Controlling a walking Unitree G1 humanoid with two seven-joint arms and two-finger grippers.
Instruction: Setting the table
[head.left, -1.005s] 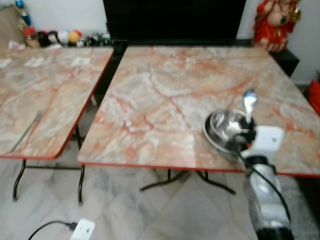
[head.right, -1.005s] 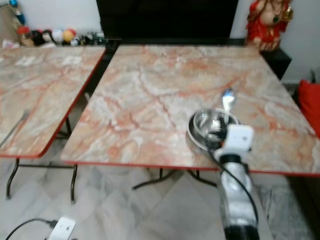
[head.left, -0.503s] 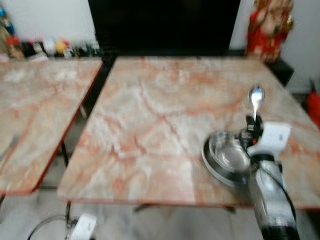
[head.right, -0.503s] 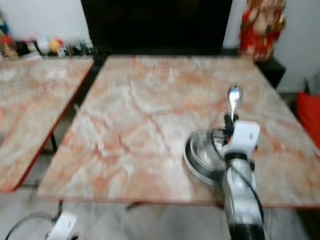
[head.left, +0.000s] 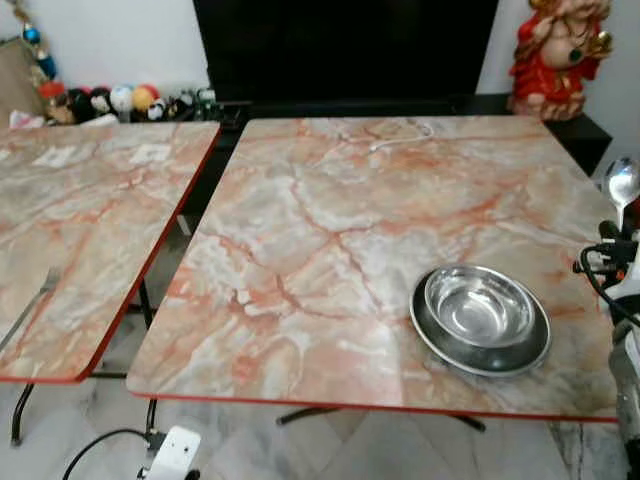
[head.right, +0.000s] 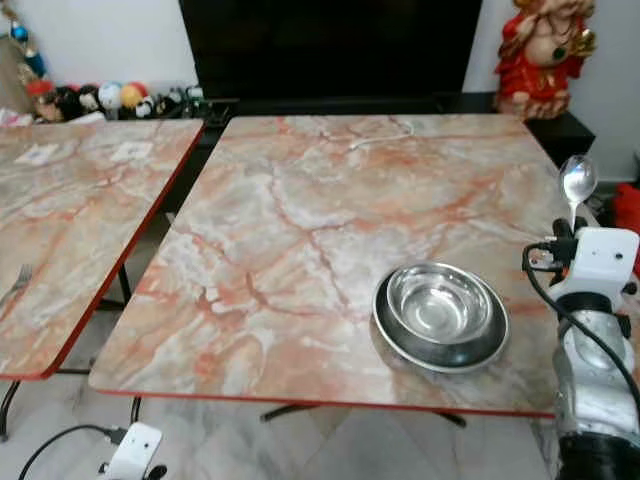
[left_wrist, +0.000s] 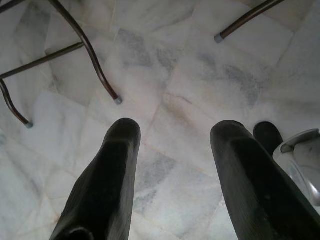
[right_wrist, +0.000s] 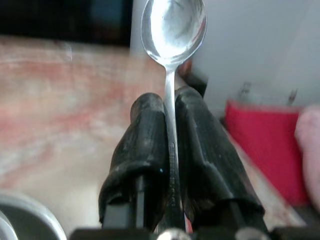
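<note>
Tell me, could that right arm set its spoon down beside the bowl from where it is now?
Probably yes. The right gripper, shut on the spoon, hangs by the table's right edge, just right of the bowl. The bare tabletop between them holds nothing in the way.

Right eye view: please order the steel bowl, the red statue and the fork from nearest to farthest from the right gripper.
From the right gripper, holding the spoon about level:
1. Steel bowl, on the plate, just to its left.
2. Red statue, beyond the table's far right corner.
3. Fork, on the other table, far left.
</note>
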